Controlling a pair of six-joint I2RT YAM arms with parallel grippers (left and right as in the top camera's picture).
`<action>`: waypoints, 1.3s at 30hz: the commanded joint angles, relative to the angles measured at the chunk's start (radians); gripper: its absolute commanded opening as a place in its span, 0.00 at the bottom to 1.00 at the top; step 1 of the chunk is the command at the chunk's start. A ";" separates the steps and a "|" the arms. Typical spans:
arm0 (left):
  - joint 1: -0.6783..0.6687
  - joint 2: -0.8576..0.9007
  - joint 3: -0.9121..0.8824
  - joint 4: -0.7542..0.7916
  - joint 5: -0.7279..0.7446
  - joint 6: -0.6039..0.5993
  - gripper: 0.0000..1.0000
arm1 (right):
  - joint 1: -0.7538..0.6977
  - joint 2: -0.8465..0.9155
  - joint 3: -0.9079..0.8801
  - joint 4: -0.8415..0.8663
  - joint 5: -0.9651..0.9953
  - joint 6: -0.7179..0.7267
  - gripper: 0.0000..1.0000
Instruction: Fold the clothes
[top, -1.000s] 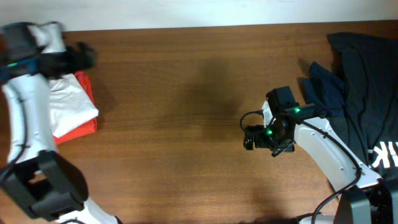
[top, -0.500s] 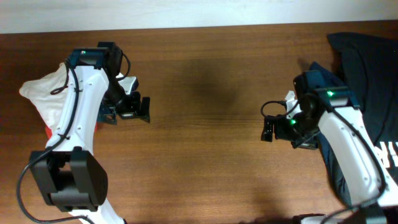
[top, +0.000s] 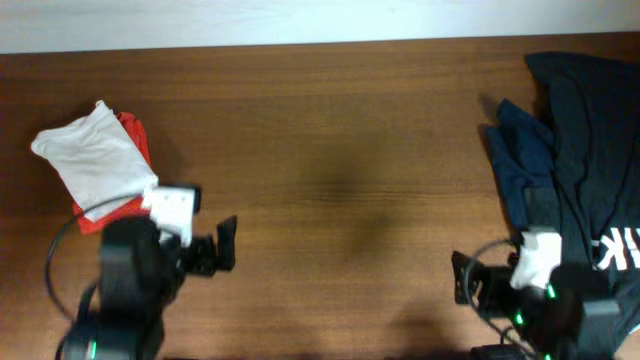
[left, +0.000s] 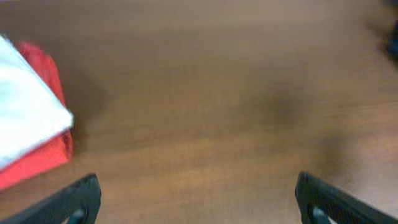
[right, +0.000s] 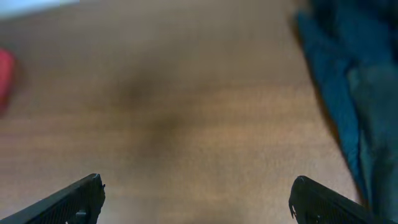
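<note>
A folded white T-shirt (top: 95, 158) lies on a folded red one (top: 133, 140) at the table's left; both show in the left wrist view, white (left: 25, 121) over red (left: 40, 158). A navy T-shirt (top: 522, 150) and a black one with white lettering (top: 590, 130) lie crumpled at the right; the navy one shows in the right wrist view (right: 348, 93). My left gripper (top: 226, 243) is open and empty near the front left, fingers wide apart (left: 196, 202). My right gripper (top: 460, 280) is open and empty near the front right (right: 196, 199).
The brown wooden table (top: 340, 170) runs to a white wall at the back. The dark clothes reach over the table's right edge. Both arms are raised at the front edge.
Both arms have pulled back toward the front edge. The left gripper has left the folded white and red stack; the right has moved up and toward the front right.
</note>
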 joint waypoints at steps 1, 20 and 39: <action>-0.002 -0.174 -0.057 0.016 -0.007 -0.010 0.99 | -0.004 -0.122 -0.013 0.006 0.012 0.008 0.99; -0.002 -0.290 -0.057 -0.011 -0.007 -0.010 0.99 | -0.004 -0.303 -0.152 0.133 0.133 -0.095 0.99; -0.002 -0.290 -0.057 -0.011 -0.006 -0.010 0.99 | -0.003 -0.418 -0.854 1.024 0.102 -0.307 0.99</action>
